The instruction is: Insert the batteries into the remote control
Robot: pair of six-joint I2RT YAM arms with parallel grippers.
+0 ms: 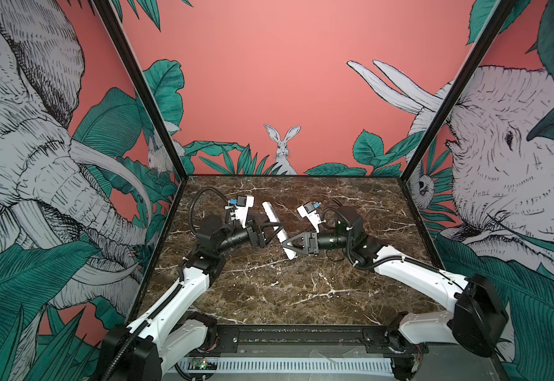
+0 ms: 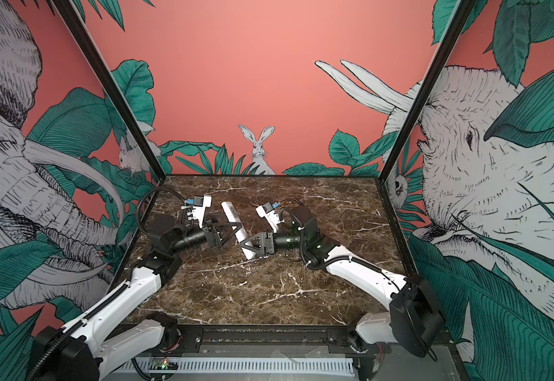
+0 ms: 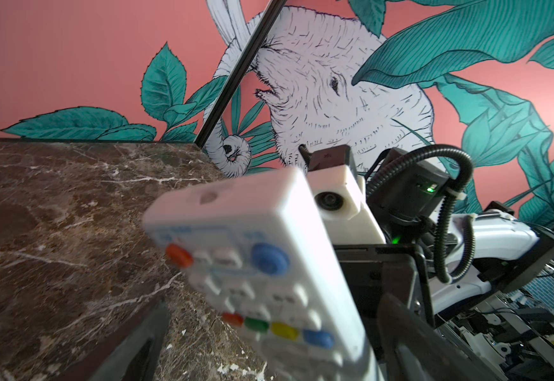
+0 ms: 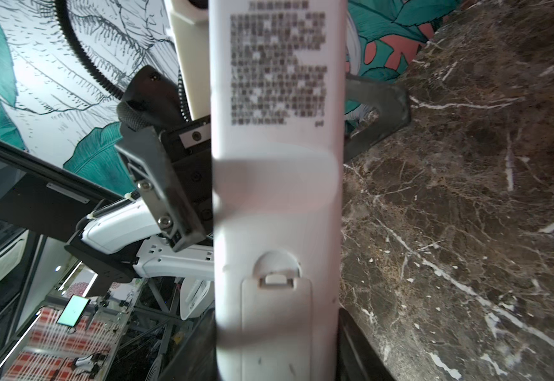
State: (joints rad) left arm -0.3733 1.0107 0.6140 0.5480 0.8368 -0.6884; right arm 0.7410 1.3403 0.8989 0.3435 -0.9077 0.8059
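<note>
The white remote control (image 1: 273,216) (image 2: 231,212) hangs slanted above the marble table (image 1: 269,297). My right gripper (image 1: 289,249) (image 2: 246,249) is shut on its near end. In the right wrist view the remote's plain back (image 4: 275,198) shows a printed label and a closed battery cover (image 4: 275,323) between the right gripper's (image 4: 275,356) jaws. My left gripper (image 1: 277,231) (image 2: 236,231) stands open on either side of the remote's middle. In the left wrist view the button face (image 3: 269,247) sits between the left gripper's (image 3: 269,356) spread fingers (image 3: 401,330); contact cannot be told. The batteries are out of view.
Painted walls with black corner posts (image 1: 157,118) close in the table at the back and both sides. A black rail (image 1: 285,336) runs along the front edge. Bare marble lies in front of both grippers and to the far right.
</note>
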